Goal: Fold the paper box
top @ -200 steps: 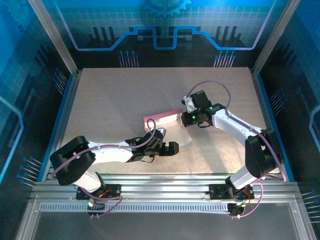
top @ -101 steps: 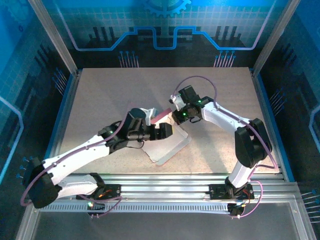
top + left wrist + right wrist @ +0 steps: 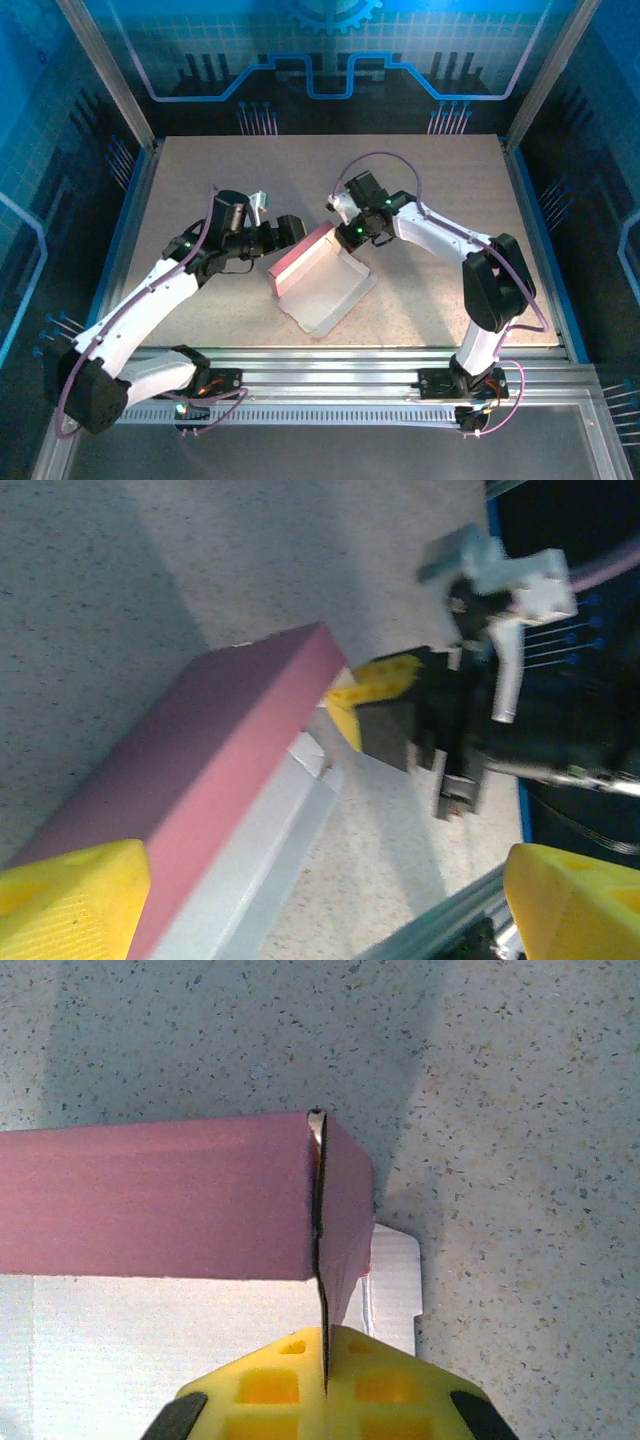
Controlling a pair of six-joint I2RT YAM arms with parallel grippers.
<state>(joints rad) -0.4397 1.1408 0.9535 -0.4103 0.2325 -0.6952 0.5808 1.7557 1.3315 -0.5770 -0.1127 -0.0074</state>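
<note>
The paper box (image 3: 322, 290) lies mid-table: a whitish sheet with a pink wall (image 3: 300, 256) standing along its far left side. My right gripper (image 3: 343, 230) is at the wall's far right end, shut on a thin pink end flap (image 3: 345, 1210) whose edge runs between its yellow fingers (image 3: 270, 1390). The pink wall (image 3: 150, 1200) and the white inner side (image 3: 150, 1345) lie to the left of that grip. My left gripper (image 3: 287, 232) hovers open just left of the wall. In the left wrist view its yellow fingertips (image 3: 70, 900) stand wide apart, the pink wall (image 3: 220, 750) near the left one.
The speckled tan tabletop (image 3: 220, 180) has free room around the box. Blue frame rails (image 3: 125, 240) border both sides. An aluminium rail (image 3: 320, 360) runs along the near edge, behind the arm bases.
My left arm swung from the box's near side up and left, to its far left side. The right gripper shifted left with the flap, and the box turned.
</note>
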